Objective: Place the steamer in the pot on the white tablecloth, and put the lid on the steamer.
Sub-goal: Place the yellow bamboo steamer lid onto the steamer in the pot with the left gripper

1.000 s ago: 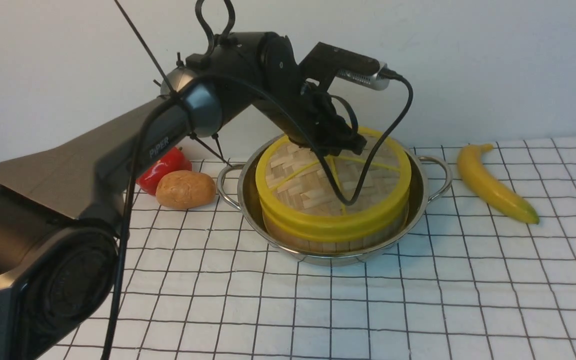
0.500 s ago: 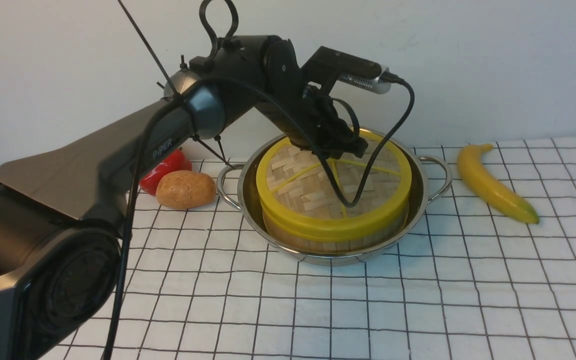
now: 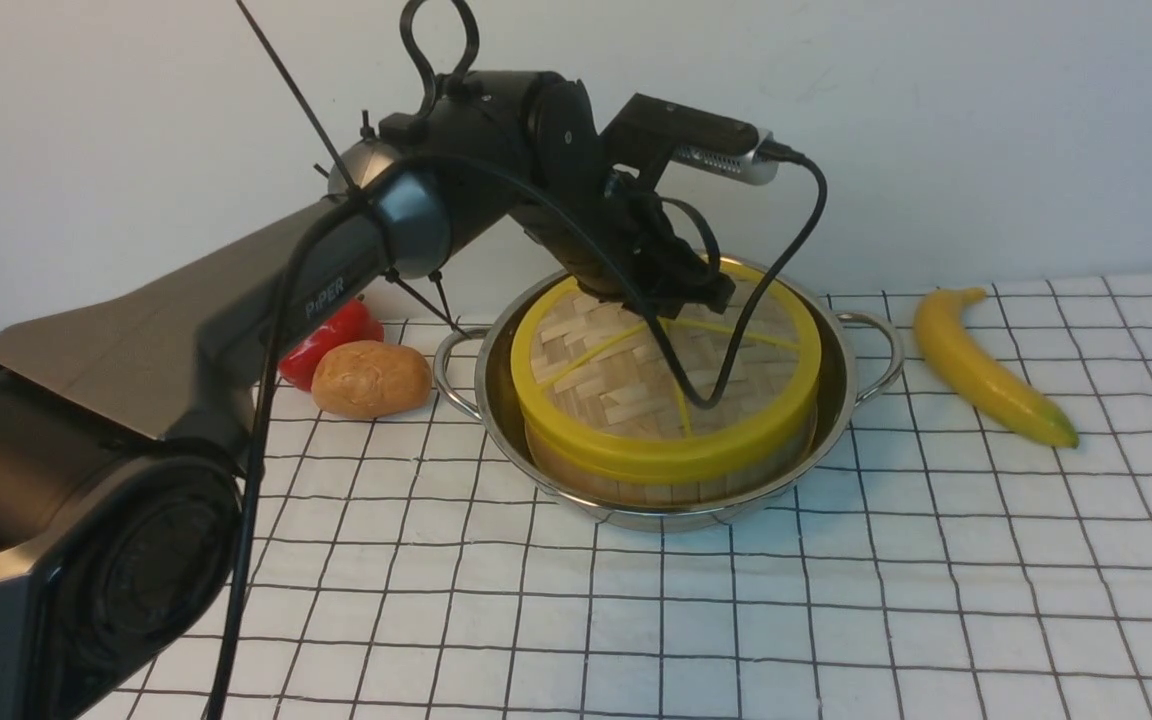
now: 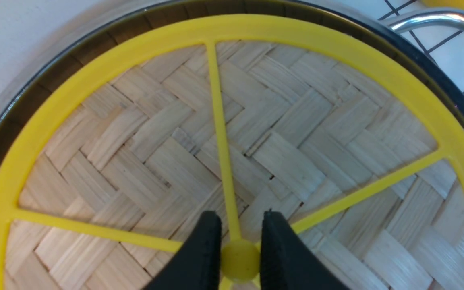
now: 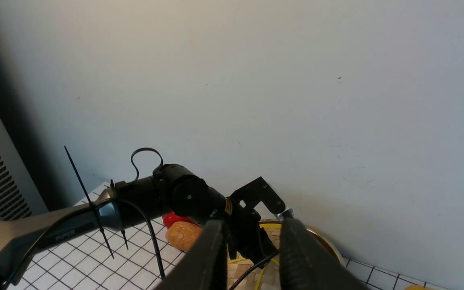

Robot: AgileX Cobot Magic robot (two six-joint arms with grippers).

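Placement is judged nearly done: the steamer (image 3: pixel 656 480) is seated in the pot (image 3: pixel 836 400) on the white tablecloth (image 3: pixel 836 600), and the lid (image 3: pixel 596 380) is laid on it. Only release is left. The lid's centre knob (image 4: pixel 240 257) is pinched between the fingers of the left gripper (image 4: pixel 241 215); those of the right gripper (image 5: pixel 254 223) are held apart, empty.

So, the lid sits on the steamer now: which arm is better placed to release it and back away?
Left. The left hand pinches the centre knob of the lid, seated on the steamer in the pot; the right hand hangs open, raised away, holding nothing.
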